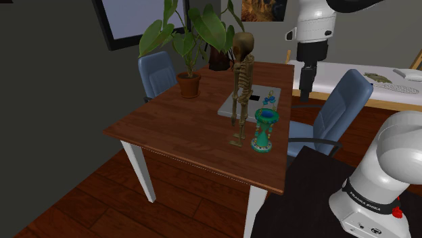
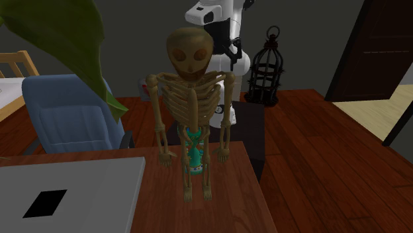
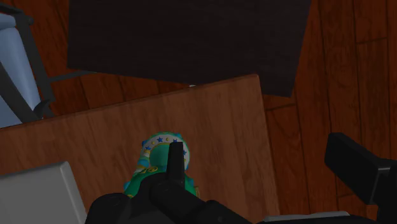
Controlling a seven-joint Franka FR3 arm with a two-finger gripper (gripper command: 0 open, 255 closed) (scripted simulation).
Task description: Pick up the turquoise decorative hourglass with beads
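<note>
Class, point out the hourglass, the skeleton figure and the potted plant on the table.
hourglass (image 1: 264,134), shoulder view, on its turquoise middle.
skeleton figure (image 1: 243,72), shoulder view, on its ribcage.
potted plant (image 1: 189,84), shoulder view, on its brown pot.

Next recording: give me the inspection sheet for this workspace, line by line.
Surface: brown wooden table with white legs.
Job's things: turquoise hourglass upright near the table's edge, beside the skeleton's feet, untouched.
Clutter: tan skeleton figure standing; potted plant; flat grey slab with a black square on it.
Claw: black claw open, raised well above the hourglass, holding nothing.
Cables: nothing seen.
Surroundings: two blue chairs, wood floor, black cage on the floor.
</note>
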